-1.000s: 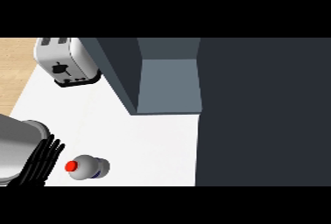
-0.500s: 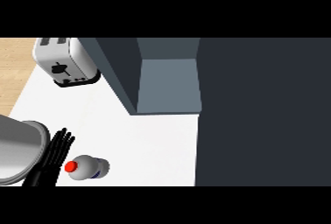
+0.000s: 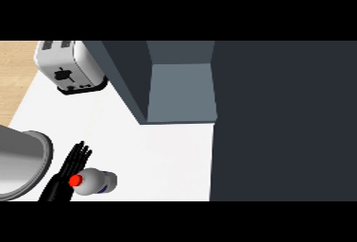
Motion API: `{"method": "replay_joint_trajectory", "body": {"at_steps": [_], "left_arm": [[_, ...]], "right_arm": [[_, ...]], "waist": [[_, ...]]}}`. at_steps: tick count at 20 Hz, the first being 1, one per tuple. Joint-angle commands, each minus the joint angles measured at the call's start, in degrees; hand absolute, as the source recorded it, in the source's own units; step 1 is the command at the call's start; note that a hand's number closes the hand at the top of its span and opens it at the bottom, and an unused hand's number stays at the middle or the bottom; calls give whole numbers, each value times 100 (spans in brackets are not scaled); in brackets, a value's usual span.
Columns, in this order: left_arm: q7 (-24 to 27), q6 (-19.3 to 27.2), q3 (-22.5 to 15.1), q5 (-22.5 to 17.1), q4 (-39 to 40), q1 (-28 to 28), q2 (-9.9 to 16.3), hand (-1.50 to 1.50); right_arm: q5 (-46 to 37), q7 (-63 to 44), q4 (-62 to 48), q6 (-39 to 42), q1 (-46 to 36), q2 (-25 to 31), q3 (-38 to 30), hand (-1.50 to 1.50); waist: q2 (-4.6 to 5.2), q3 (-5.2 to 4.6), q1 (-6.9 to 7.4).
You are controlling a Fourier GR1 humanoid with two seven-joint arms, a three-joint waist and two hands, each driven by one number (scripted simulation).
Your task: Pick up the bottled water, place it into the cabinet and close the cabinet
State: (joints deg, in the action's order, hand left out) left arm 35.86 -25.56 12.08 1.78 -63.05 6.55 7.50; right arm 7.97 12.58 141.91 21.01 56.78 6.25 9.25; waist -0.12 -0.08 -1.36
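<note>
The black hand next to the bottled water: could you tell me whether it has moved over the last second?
Yes. The hand has slid rightward toward the bottled water, with its fingertips reaching further up the counter toward the toaster.

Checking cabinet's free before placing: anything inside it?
The open cabinet shows a bare grey shelf. The dark door hides its right part. The bottled water is on the counter.

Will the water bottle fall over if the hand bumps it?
Maybe. The bottled water stands upright on the white counter, so a sideways bump from the hand might tip it. Its round body would probably roll afterward.
</note>
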Motion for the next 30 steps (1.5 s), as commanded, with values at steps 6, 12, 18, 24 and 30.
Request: {"method": "replay_joint_trajectory", "body": {"at_steps": [6,12,18,24,30], "left_arm": [[918,-118,-219,189,1708,-724,-267,-150],[1201,-79,25,-67,2526,-1229,-252,150],[1288,-262,42,-339,2788,-1499,-335,150],[1279,-607,-167,-386,2567,-1449,-101,150],[1569,1019,-238,-1217,2663,-1467,-729,150]], "right_arm": [[470,-217,765,50,298,101,-130,-150],[502,-188,831,77,419,138,-257,-150],[163,-107,342,-7,5,-60,12,-150],[-18,100,302,44,162,-137,187,-150],[263,91,271,120,229,53,-256,-150]], "waist": [[14,-1,28],[21,-3,28],[32,-5,55],[9,-1,30],[10,-2,12]]}}
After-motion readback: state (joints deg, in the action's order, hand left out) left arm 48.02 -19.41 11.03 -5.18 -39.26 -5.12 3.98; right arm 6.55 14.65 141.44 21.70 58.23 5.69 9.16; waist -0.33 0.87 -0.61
